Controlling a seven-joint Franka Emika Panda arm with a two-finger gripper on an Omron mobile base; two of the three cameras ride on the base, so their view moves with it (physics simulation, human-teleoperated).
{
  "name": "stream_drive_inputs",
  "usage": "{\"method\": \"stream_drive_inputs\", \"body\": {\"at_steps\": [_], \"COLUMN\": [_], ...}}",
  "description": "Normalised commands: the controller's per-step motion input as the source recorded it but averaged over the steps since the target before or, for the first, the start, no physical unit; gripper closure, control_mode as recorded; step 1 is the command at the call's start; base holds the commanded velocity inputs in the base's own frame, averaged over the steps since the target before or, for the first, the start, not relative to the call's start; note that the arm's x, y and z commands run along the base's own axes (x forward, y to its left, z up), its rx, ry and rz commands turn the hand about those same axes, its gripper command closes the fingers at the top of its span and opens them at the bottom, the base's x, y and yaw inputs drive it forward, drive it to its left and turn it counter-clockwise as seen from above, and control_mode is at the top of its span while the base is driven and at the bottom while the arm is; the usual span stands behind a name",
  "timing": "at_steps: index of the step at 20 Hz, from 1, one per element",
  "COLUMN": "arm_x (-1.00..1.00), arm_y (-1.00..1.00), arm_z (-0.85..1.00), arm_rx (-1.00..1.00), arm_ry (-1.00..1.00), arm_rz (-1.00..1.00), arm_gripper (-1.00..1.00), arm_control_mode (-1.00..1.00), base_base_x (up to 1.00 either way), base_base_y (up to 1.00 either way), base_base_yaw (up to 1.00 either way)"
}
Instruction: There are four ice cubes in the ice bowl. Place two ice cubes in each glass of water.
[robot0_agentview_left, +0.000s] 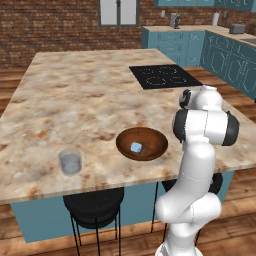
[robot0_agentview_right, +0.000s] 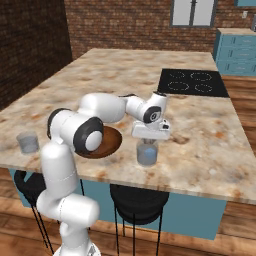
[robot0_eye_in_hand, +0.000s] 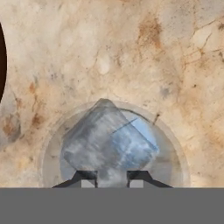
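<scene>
Hand (robot0_eye_in_hand: 112, 177) pinching a small pale translucent ice cube (robot0_eye_in_hand: 109, 142) right above the short clear water tumbler (robot0_agentview_right: 147, 154). Could clip the rim at 12 o'clock and bounce onto the marbled counter (robot0_agentview_right: 210, 140) if dropped off-centre.

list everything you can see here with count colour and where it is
ice bowl: one, dark-brown wood, near the front edge of the island.
ice cubes: one pale blue-white and one faint clear in the bowl; one at the fingertips, over the right-hand glass; one blue already in that glass.
glass of water: two, clear pale blue; one front left, one right of the bowl under the hand.
island counter: one, beige marble on a teal base.
cooktop: one, black, far right of the island.
stools: dark, tucked under the front edge.
cabinets: teal, back right.
gripper: one, dark fingertips narrowly apart, above the right-hand glass.
</scene>
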Motion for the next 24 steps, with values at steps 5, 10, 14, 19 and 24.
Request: {"method": "stream_drive_inputs", "body": {"at_steps": [5, 10, 14, 19, 24], "arm_x": [0.27, -0.02, -0.26, -0.34, -0.2], "arm_y": [0.0, 0.0, -0.01, 0.0, -0.01], "arm_z": [-0.18, -0.03, 0.0, 0.0, 0.0], "arm_rx": [-0.01, 0.0, 0.0, 0.0, 0.0], "arm_ry": [0.0, 0.0, 0.0, -0.02, -0.05], "arm_rz": [0.06, 0.05, 0.03, 0.0, 0.0], "arm_gripper": [1.0, 1.0, 1.0, -1.0, -1.0], "arm_control_mode": [-1.0, -1.0, -1.0, -1.0, -1.0], "base_base_x": [0.0, 0.0, 0.0, 0.0, 0.0], "base_base_y": [0.0, 0.0, 0.0, 0.0, 0.0], "base_base_yaw": [0.0, 0.0, 0.0, 0.0, 0.0]}}
